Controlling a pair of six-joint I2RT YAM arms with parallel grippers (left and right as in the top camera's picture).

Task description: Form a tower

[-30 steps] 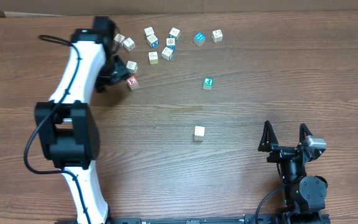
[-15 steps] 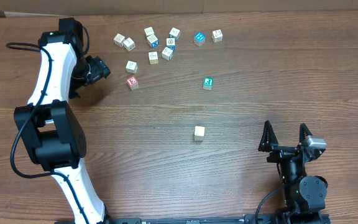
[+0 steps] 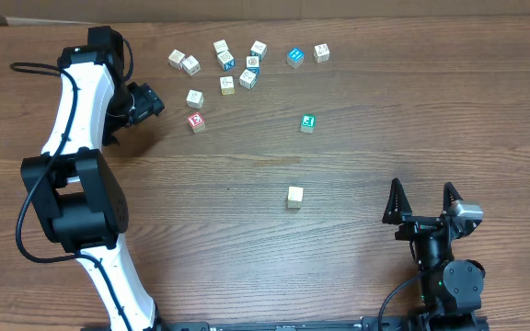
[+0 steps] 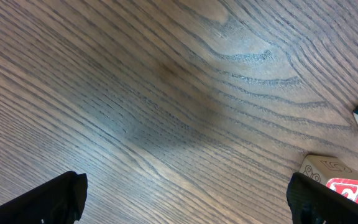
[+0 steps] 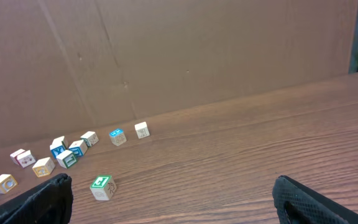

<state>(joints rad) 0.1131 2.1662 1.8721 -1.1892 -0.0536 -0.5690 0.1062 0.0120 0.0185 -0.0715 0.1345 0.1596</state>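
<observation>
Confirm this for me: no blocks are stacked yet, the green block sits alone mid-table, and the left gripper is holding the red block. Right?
Not quite. The left gripper is open and holds nothing; the overhead view shows the red block lying on the table beside it, untouched. The rest stands: no blocks are stacked, and the green block sits alone.

— What carries everything?

— A wood-grain bench (image 3: 247, 239), brown, with cardboard along its far edge.

— And on it?

— Small letter cubes, all single, none stacked. A loose cluster (image 3: 237, 64) sits near the far edge, with a blue-faced cube (image 3: 294, 57) and a pale cube (image 3: 321, 52) at its right end.

— Any apart from those?

— A red-faced cube (image 3: 195, 121) left of centre, a green-faced cube (image 3: 308, 123) alone to the right, and a plain pale cube (image 3: 294, 196) nearer the middle, well apart from the rest.
</observation>
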